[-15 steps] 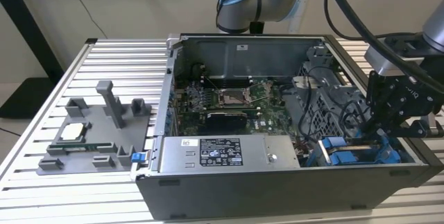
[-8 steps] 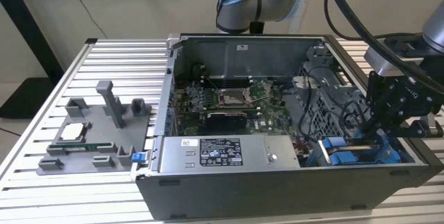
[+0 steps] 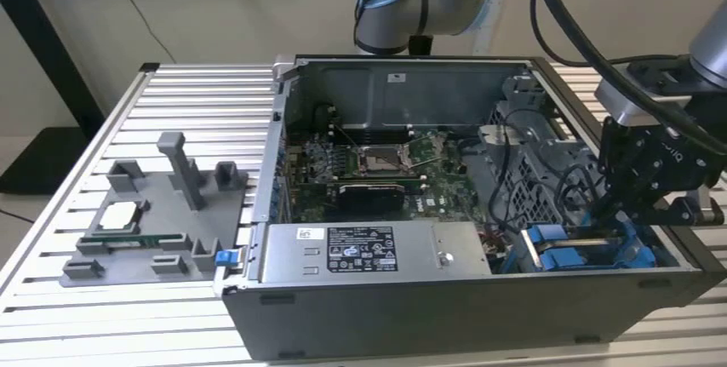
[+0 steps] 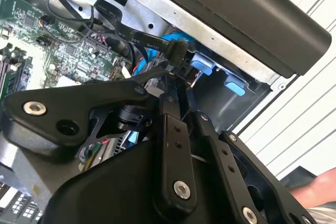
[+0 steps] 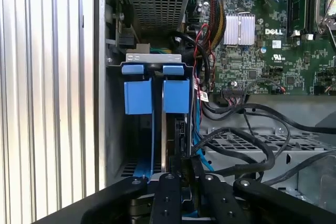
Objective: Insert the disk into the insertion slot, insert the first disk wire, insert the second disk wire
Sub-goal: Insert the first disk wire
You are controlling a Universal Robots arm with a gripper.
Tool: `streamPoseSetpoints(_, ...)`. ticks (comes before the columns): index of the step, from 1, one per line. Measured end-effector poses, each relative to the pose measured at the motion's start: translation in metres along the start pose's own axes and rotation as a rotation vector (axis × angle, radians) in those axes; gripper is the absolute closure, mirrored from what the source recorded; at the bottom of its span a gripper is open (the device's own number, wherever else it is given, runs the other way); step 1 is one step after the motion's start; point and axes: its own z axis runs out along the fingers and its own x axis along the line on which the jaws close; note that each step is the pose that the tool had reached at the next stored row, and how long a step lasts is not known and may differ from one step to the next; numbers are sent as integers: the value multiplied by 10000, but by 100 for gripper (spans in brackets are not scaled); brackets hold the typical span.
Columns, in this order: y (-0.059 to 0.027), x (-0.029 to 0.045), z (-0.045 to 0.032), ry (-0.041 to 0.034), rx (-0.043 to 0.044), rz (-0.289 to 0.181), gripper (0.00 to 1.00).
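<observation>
Item: end effector, fingers drawn narrow, pinching black disk wire connector; just ahead, disk seated in insertion slot.

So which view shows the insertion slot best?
The first wrist view: the insertion slot faces the camera, blue fittings plain. In the exterior view the arm partly covers it; the second wrist view catches the fittings obliquely.
</observation>
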Motion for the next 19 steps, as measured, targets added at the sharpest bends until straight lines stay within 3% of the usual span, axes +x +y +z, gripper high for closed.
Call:
streamPoseSetpoints(9,-3,2,59,-15,-1,0,100)
streamPoseSetpoints(10,-3,3,60,-22,-1,0,0)
streamPoseSetpoints(19,4,-6,-158,-13,-1,0,0)
